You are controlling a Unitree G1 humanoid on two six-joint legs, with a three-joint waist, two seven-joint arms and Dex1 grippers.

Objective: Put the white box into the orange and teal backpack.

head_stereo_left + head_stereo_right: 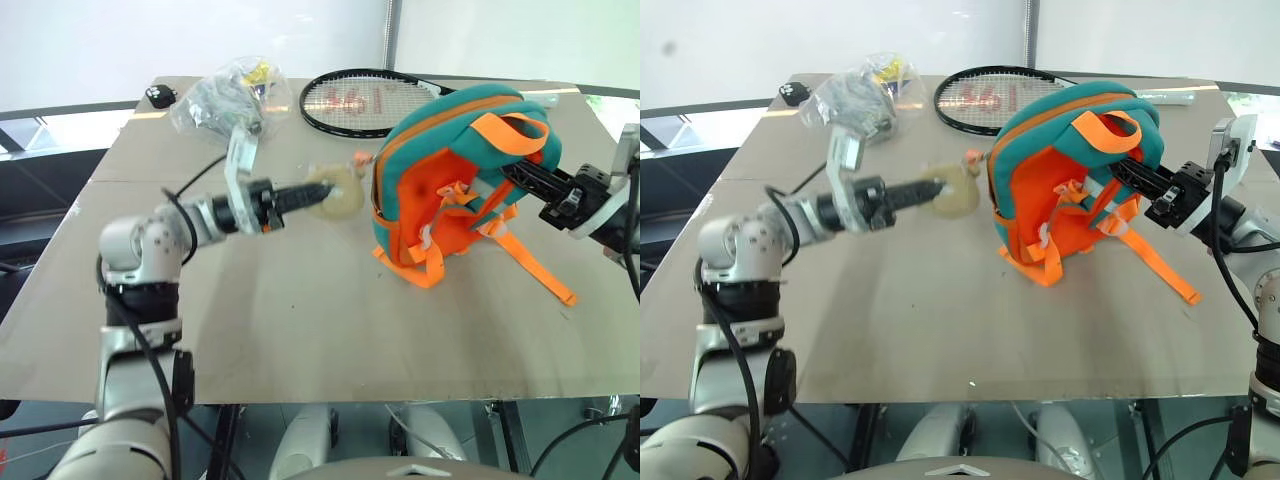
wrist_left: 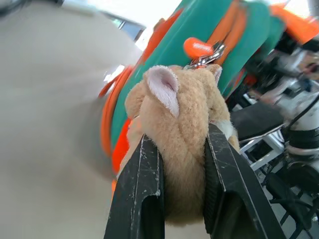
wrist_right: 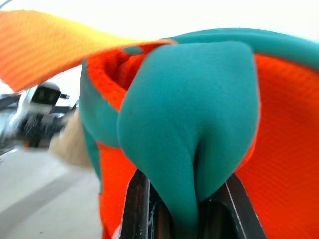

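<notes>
The orange and teal backpack [image 1: 440, 135] stands upright on the table, right of centre, with its orange straps trailing toward the front. A tan plush toy [image 1: 338, 195] hangs from its left side by a clip. My left gripper [image 1: 315, 192] is shut on that toy, and the left wrist view shows both fingers [image 2: 144, 189] pressing into the plush [image 2: 174, 104]. My right gripper [image 1: 512, 170] reaches in from the right and is shut on a fold of the backpack's teal fabric [image 3: 189, 124] near the top. The end of the tennis racket's white handle [image 1: 1165, 97] shows behind the backpack; the rest is hidden.
A black tennis racket [image 1: 360, 100] lies at the back of the table, behind the backpack. A clear plastic bag of items [image 1: 225, 95] sits at the back left, with a small black object [image 1: 160, 95] beside it. The table's front edge [image 1: 330, 400] runs close to me.
</notes>
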